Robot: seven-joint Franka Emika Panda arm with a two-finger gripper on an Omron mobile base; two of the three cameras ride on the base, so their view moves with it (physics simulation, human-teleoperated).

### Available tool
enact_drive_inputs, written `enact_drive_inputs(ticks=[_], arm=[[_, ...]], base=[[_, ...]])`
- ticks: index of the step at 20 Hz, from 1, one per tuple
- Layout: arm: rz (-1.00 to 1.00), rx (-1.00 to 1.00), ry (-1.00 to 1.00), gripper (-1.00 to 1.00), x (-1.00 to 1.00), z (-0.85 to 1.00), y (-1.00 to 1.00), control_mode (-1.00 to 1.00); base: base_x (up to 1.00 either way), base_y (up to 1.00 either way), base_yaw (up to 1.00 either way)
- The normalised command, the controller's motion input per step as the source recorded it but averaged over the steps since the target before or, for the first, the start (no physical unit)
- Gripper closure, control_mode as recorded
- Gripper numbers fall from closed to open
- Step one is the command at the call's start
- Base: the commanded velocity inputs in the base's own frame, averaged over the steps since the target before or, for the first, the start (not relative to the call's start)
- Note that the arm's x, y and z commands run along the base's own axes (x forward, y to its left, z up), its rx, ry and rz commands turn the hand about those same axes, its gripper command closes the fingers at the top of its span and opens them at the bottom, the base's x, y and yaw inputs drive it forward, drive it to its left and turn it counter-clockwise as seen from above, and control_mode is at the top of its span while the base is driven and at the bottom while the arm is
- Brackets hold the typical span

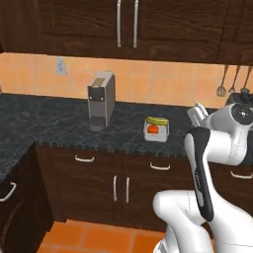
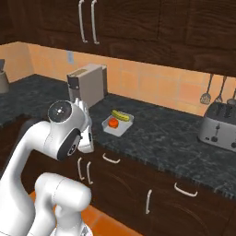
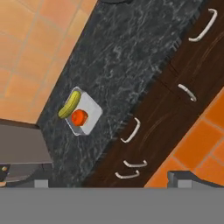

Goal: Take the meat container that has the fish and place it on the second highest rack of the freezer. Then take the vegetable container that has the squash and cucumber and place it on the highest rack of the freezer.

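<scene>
The claw (image 3: 111,183) stands released, grasping nothing, above the cabinet fronts. The vegetable container (image 1: 156,129), holding a yellow-green piece and an orange-red one, sits on the dark worktop (image 1: 49,123) about midway between the wall and the front edge, beside the coffee machine (image 1: 101,100).

Home kitchen, rendered. Dark speckled stone tabletop (image 1: 59,123) over dark wood base cabinets (image 1: 123,183), matching wall cabinets (image 1: 128,24) above. Orange tiled backsplash (image 1: 158,81), terracotta floor tiles (image 1: 89,239). Coffee machine (image 1: 101,100), toaster (image 2: 218,125), hanging utensils (image 2: 208,90), probably whisk and ladles.
</scene>
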Motion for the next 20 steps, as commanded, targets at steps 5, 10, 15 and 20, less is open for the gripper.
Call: enact_drive_inputs(ticks=[5,10,15,20], arm=[[0.0,0.0,0.0,-1.0,0.0,0.0,0.0,1.0],[0.0,0.0,0.0,-1.0,0.0,0.0,0.0,1.0],[-0.1,-0.03,0.01,-1.0,0.08,-0.34,0.05,-1.0],[-0.12,-0.02,0.11,-1.0,0.01,-0.82,0.14,-1.0]], base=[[1.0,0.33,-0.23],[0.87,0.08,-0.15],[0.14,0.03,-0.06],[0.0,0.0,0.0]])
